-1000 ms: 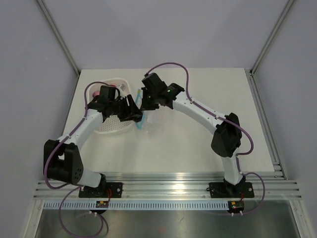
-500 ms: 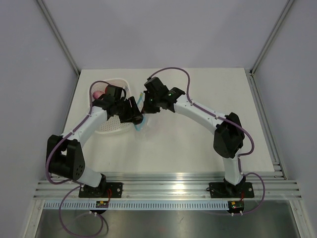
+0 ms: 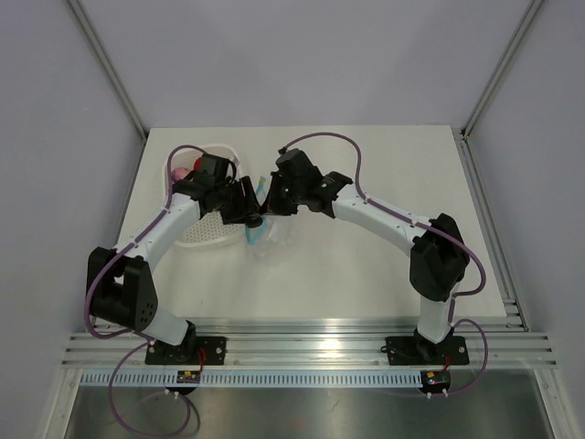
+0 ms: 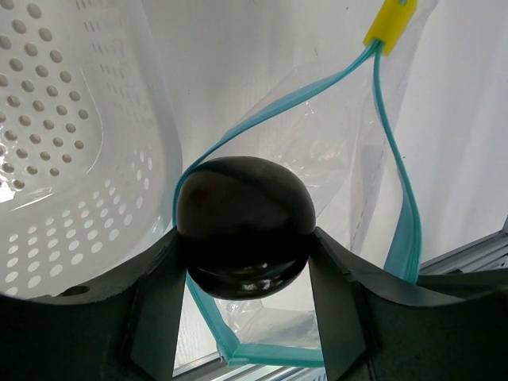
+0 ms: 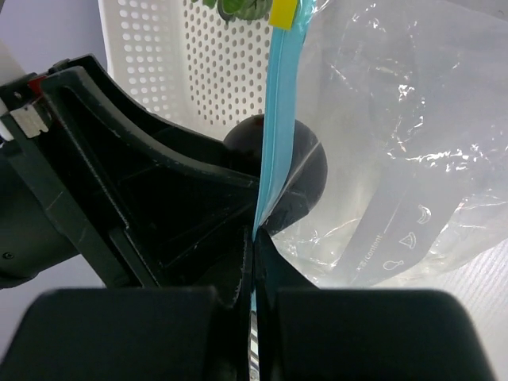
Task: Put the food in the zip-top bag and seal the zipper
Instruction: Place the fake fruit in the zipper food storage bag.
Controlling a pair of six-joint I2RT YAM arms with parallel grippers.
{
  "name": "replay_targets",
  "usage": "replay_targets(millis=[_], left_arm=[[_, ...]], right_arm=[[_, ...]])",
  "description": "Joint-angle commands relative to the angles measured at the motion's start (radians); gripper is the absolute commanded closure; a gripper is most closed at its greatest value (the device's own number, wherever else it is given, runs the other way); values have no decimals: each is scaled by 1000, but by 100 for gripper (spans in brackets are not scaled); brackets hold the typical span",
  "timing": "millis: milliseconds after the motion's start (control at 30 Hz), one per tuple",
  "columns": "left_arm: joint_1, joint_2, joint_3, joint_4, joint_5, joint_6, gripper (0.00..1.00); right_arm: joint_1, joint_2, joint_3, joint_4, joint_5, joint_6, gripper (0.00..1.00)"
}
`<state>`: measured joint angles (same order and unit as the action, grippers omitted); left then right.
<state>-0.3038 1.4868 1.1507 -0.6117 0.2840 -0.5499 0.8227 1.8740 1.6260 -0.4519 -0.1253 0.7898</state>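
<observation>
Loading: dark round food piece point(image 4: 242, 210) at zip-top bag point(image 5: 397, 159) mouth.
We find left gripper point(image 4: 246, 266) half open, clamping it between the fingers; right gripper point(image 5: 254, 266) fully closed, pinching the zipper point(image 5: 279, 103) just beside.

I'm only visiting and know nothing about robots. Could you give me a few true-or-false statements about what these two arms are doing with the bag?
1. The left gripper holds a dark round piece. True.
2. The right gripper is open. False: it is shut on the zipper of the zip-top bag.
3. The bag's mouth is sealed. False: the two sides of the strip stand apart.
4. A yellow tab sits on the zipper. True.
5. The white basket has solid walls. False: they are full of holes.
</observation>
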Motion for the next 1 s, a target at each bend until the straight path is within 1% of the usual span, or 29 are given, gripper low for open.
replay_targets(millis=[0,200,267,333,433,467,500,567,600,633,667,700,733,767,800,967], left_arm=[[-18,26,60,102,46,-9,100],[-27,38,63,86,125,37,100],[-27,33,58,92,142,42,100],[-27,32,55,104,193,41,100],[-26,30,43,162,253,10,100],[-26,30,38,182,273,2,100],[-26,33,35,200,321,-14,100],[-27,43,35,231,354,-24,100],[-29,50,35,236,377,-21,98],[-29,53,34,234,377,-16,95],[-29,56,40,222,379,-10,86],[-29,58,43,196,353,11,63],[-29,55,43,196,353,11,63],[-29,53,41,187,348,15,49],[-29,50,41,184,340,18,44],[-29,30,38,173,333,24,34]], right_arm=[[26,-44,-17,27,-109,26,100],[21,-36,-31,52,-108,20,100],[18,-38,-40,71,-125,17,100],[10,-44,-52,97,-154,14,100],[6,-58,-81,159,-212,15,100],[3,-62,-86,163,-214,15,100],[3,-70,-89,165,-212,15,100],[-10,-75,-97,159,-214,8,100],[-14,-82,-103,159,-214,6,100],[-17,-87,-109,162,-214,9,100],[-22,-90,-120,166,-215,9,100],[-26,-98,-130,173,-217,12,100],[-27,-98,-130,173,-217,14,100],[-25,-99,-133,176,-220,15,100],[-27,-98,-133,177,-221,17,100],[-27,-88,-140,193,-231,26,100]])
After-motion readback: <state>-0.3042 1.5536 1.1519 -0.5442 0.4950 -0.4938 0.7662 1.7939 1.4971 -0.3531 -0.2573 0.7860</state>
